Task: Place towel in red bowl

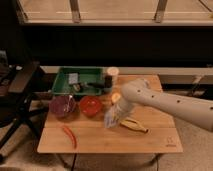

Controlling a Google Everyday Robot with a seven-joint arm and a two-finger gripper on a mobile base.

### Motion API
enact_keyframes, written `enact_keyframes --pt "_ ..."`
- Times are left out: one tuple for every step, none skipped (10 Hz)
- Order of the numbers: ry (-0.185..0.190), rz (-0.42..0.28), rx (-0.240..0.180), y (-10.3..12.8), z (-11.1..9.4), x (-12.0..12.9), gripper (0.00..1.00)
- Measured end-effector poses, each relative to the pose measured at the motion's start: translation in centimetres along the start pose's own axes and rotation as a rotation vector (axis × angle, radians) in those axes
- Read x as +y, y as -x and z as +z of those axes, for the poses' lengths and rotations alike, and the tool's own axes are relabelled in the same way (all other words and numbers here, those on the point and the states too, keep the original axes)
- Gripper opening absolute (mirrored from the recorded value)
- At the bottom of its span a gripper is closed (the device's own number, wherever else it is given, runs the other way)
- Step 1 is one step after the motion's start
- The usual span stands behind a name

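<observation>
A red bowl (91, 105) sits on the wooden table (150, 140), left of centre. A pale grey-blue towel (111, 118) hangs bunched just right of the bowl, low over the table. My gripper (116, 106) is at the top of the towel, at the end of my white arm (170, 102) that reaches in from the right. The gripper is partly hidden by the arm and the towel.
A purple bowl (62, 105) stands left of the red bowl. A green tray (80, 81) with small items is at the back left, with a white cup (113, 76) beside it. A banana (134, 125) and a red chili (69, 136) lie near the front. A black chair (17, 95) stands left.
</observation>
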Motion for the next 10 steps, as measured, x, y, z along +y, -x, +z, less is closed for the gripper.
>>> enact_keyframes --pt "0.029 -0.022 -0.037 0.8 -2.6 0.5 0.0" --pt "0.074 -0.059 -0.077 1.9 -5.4 1.3 0.0" --pt "0.124 -0.103 -0.107 3.2 -7.6 2.3 0.0" --pt "0.172 -0.157 -0.123 4.4 -8.9 3.6 0.0" --pt "0.205 -0.198 -0.135 5.2 -9.7 4.9 0.0" --pt "0.24 -0.257 -0.146 5.9 -10.0 7.2 0.0" --pt "0.266 -0.297 -0.148 6.4 -9.7 9.1 0.0" --pt "0.289 -0.326 -0.143 6.8 -9.1 10.6 0.03" --pt "0.315 -0.357 -0.131 7.1 -8.0 12.2 0.1" --pt "0.336 -0.387 -0.104 7.3 -6.2 13.5 0.23"
